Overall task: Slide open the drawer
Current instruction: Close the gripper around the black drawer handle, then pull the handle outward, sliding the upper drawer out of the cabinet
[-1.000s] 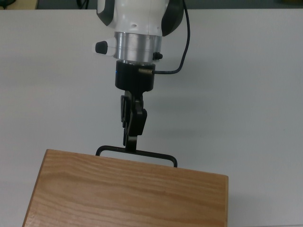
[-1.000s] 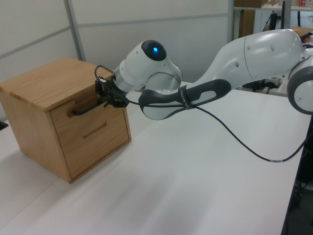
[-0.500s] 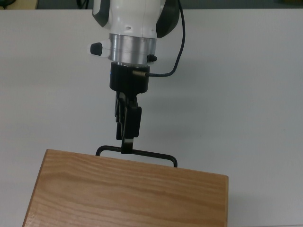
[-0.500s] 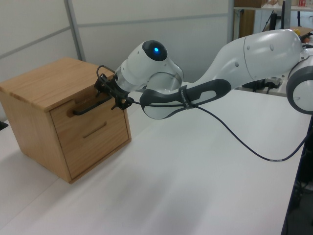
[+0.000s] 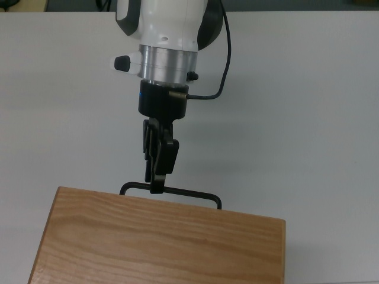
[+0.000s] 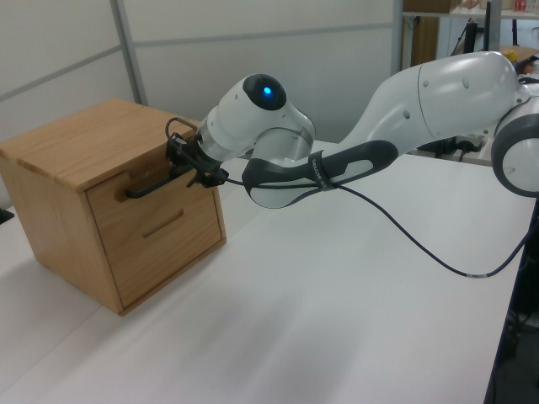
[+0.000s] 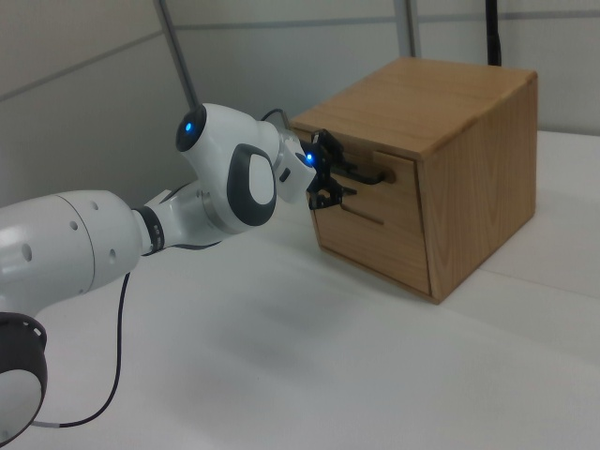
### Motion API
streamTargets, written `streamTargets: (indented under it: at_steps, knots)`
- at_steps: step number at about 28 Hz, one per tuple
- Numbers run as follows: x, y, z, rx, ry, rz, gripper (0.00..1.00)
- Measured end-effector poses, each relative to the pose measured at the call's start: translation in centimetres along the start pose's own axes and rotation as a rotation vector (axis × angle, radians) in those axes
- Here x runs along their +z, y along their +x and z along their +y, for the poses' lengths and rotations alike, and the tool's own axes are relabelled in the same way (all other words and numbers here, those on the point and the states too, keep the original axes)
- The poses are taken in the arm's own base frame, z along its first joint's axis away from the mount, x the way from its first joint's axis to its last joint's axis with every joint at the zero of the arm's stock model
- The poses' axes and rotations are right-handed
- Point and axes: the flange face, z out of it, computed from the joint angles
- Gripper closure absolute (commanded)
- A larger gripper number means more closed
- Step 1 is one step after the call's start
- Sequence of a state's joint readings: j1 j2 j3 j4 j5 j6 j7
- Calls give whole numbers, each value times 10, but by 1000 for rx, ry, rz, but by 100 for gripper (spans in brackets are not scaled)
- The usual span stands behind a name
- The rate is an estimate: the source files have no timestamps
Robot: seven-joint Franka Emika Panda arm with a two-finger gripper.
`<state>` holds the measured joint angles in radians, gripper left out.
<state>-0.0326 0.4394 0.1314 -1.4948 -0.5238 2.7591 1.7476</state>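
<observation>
The drawer (image 6: 114, 204) is the upper front panel of the wooden box casing (image 5: 160, 242) and sits flush in it, closed. Its thin black wire handle (image 5: 183, 193) sticks out from the front; it also shows in the left view (image 6: 150, 184) and the right view (image 7: 367, 174). My gripper (image 5: 156, 187) points straight at the casing, its tip over the left part of the bar in the top view. In the left view the gripper (image 6: 182, 162) is at the bar's right end, and in the right view the gripper (image 7: 330, 172) is against the drawer front (image 7: 394, 171).
A second drawer front (image 6: 168, 244) with a slot grip lies below the first. The casing stands on a white table (image 6: 337, 295). A black cable (image 6: 404, 236) hangs from the arm over the table. Grey wall panels stand behind.
Over the last second the gripper shifted a little to the top view's left along the handle. The drawer has not moved.
</observation>
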Motion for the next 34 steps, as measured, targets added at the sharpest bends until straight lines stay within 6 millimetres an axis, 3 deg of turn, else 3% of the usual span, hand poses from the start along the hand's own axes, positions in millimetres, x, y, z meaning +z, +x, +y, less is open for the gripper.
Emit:
streamTargets:
  at_steps: [2,18,34]
  knots:
    - [-1,0,-2,-4,4,2,100]
    - [-4,-2,-5,-41,0,22,100]
    - [-34,-15,-7,-110,-164,57,100]
